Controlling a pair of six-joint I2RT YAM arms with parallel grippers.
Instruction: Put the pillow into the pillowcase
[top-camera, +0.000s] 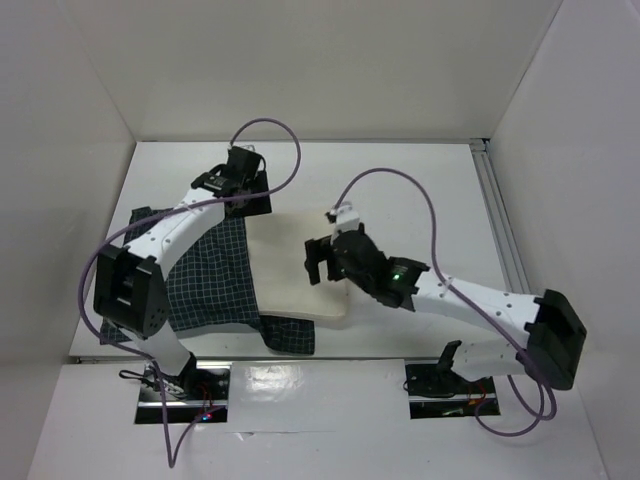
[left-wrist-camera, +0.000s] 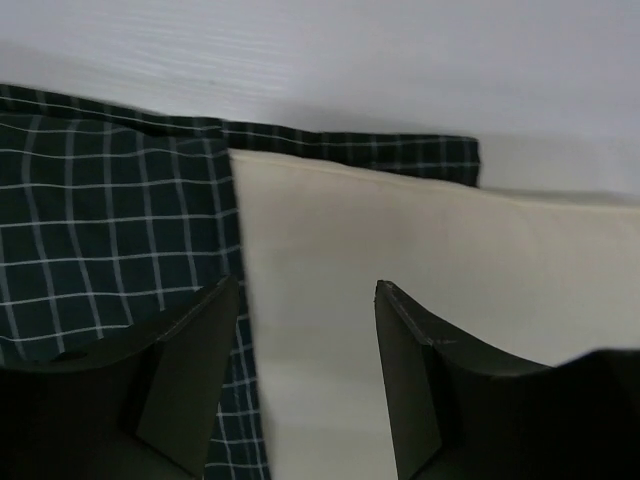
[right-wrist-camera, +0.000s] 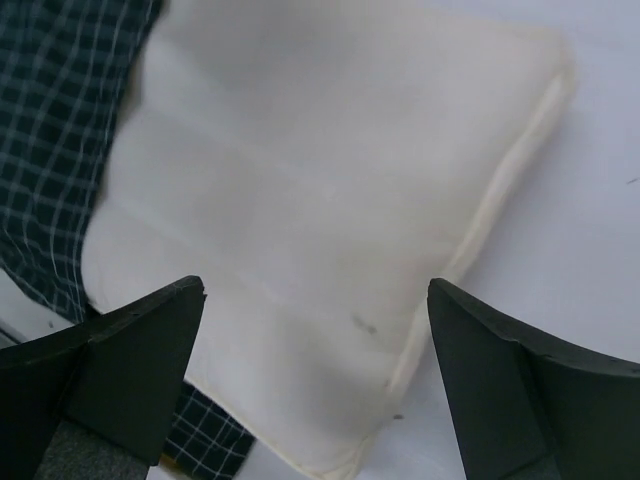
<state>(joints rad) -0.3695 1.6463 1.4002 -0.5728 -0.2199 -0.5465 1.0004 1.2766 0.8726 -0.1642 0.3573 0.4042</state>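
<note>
Pillow (left-wrist-camera: 430, 250), cream and plain, lay right beneath my left claw (left-wrist-camera: 307, 290) in the left wrist view. That claw's jaws stood apart with nothing between them, one over checked cloth and the other over the cream cover. The pillowcase (left-wrist-camera: 100, 220), dark with a thin white grid, spread out to the left of the claw. A narrow strip of it ran on beyond the claw along the pillow's far edge. Past that strip was the white bench (left-wrist-camera: 400, 60).

From the right wrist view, my right claw (right-wrist-camera: 315, 290) was spread wide and gripped nothing. The pillow filled nearly everything below and ahead of it, showing faint ridges and a small dark speck (right-wrist-camera: 362, 322) close to the claw. Checked cloth showed ahead and to the left of the claw. More of it peeked from under the pillow's edge beside the left jaw. Bare bench lay to the right.

From the top view, the pillowcase covered the pillow's left end, and the right part stuck out onto the bench. My right claw hung over that exposed part. My left claw hung at the far edge, where cloth met pillow. Neither claw touched the fabric.
</note>
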